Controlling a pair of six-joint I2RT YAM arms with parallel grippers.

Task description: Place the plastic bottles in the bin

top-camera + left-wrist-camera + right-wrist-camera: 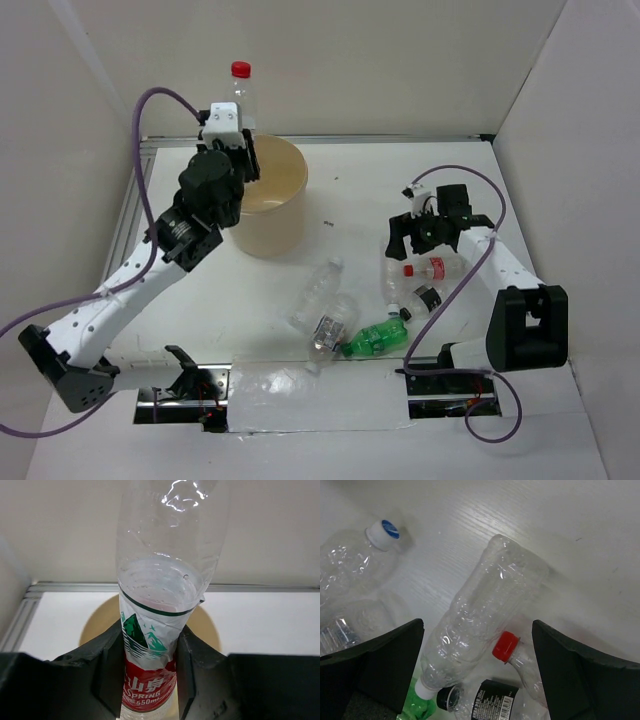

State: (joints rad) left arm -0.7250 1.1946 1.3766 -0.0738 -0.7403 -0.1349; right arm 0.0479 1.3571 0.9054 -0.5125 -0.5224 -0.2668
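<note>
bottles point(322, 290) on white tbl point(370, 190), pale walls point(400, 60)

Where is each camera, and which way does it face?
Top external: above, behind both arms, looking down at the table; both show.
Left wrist: on the left gripper, facing the back wall; fingers clamp a bottle over the bin.
Right wrist: facing down over loose bottles; open right gripper frames them.
Shared: top and left wrist both show bottle and bin.

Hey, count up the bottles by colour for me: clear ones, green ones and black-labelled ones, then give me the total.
Clear bottles: 5
Green bottle: 1
Black-labelled bottle: 1
Total: 7
</note>
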